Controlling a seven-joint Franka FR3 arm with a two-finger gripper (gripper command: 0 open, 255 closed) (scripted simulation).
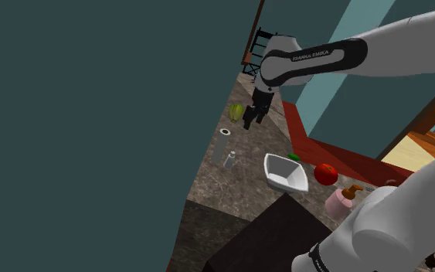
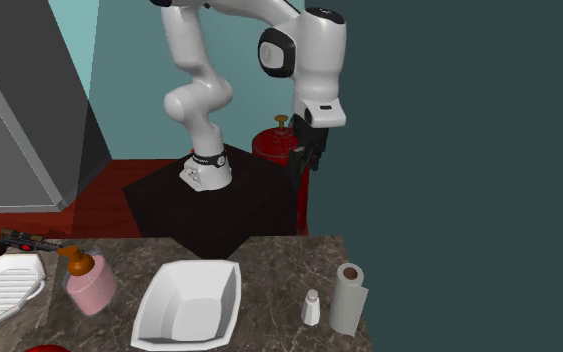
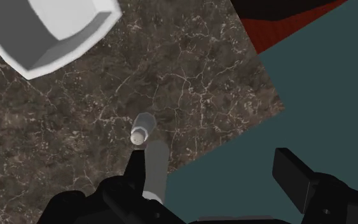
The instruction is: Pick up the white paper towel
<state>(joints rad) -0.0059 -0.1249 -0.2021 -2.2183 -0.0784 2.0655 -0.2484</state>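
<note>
The white paper towel roll [image 1: 225,143] stands upright on the dark marble counter [image 1: 246,174], close to the teal wall. In the second exterior view the roll [image 2: 349,297] is at the counter's right end, with a small shaker [image 2: 311,307] beside it. My black gripper [image 1: 252,120] hangs open well above the counter, beyond the roll and not touching it. In the wrist view the roll [image 3: 156,167] rises just beside one finger [image 3: 133,184], its lower part hidden behind that finger. The gripper [image 3: 215,184] holds nothing.
A white bowl [image 1: 286,172], a red fruit [image 1: 325,174] and a pink soap dispenser [image 1: 339,201] stand on the counter nearer the stand. The shaker [image 1: 229,161] stands next to the roll. A green object [image 1: 237,112] lies farther back. The teal wall [image 1: 92,131] borders the counter.
</note>
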